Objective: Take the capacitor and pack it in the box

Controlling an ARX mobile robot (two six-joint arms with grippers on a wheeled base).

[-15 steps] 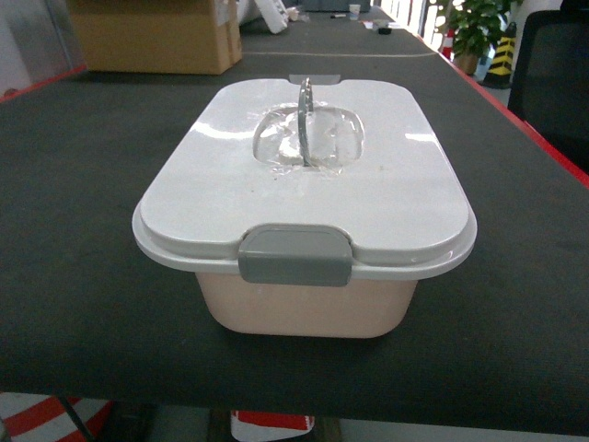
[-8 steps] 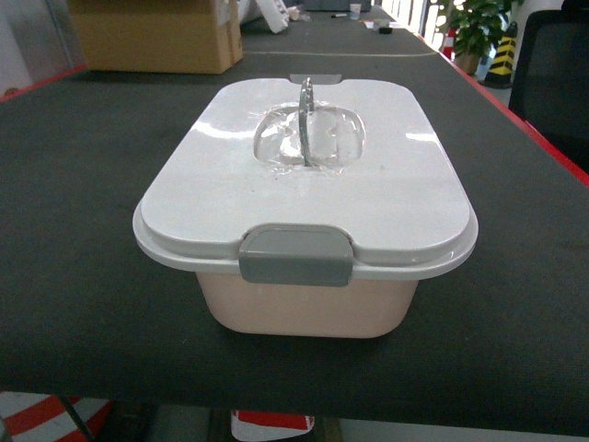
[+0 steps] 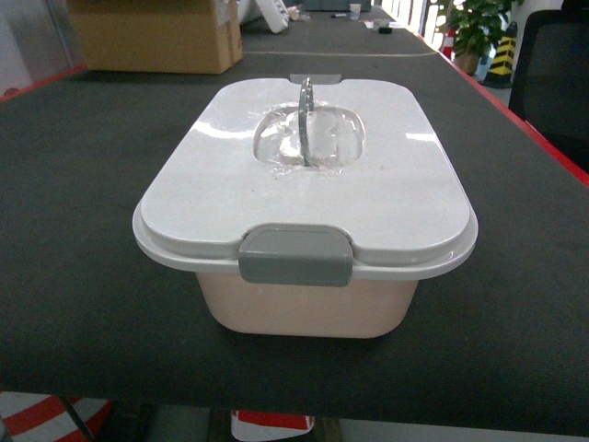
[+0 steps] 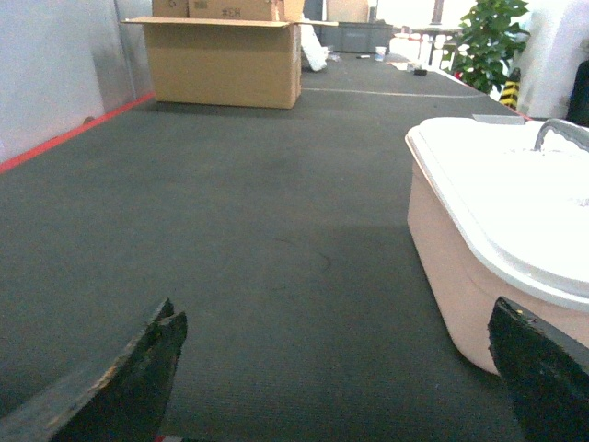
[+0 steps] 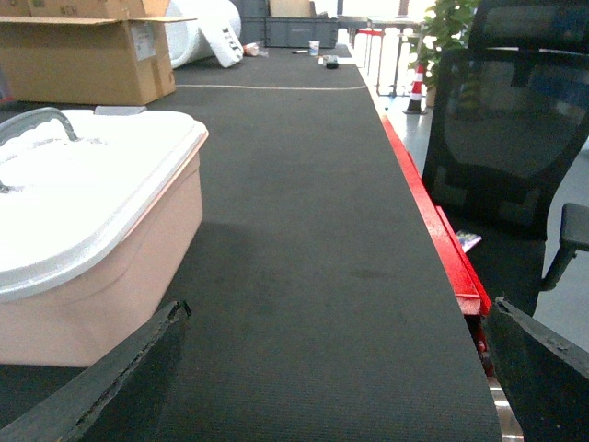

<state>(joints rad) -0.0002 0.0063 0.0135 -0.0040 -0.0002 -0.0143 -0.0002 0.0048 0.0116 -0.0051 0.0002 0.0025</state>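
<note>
box [image 3: 308, 308] interior hidden under shut white lid [image 3: 304, 175] — capacitor unseen, both wrist views crop the jaws

Only the fingertips of the robot show, at the lower corners of each wrist view. The left pincer [image 4: 340, 368] has two black fingers [image 4: 138, 378] with blunt, wedge-like tips; their edges look chipped and scuffed, with pale flecks along the rim. The right pincer [image 5: 340, 368] has the same black fingers [image 5: 129, 378], matte, and seemingly worn along the inner edge, though the tips are blurred.
</note>
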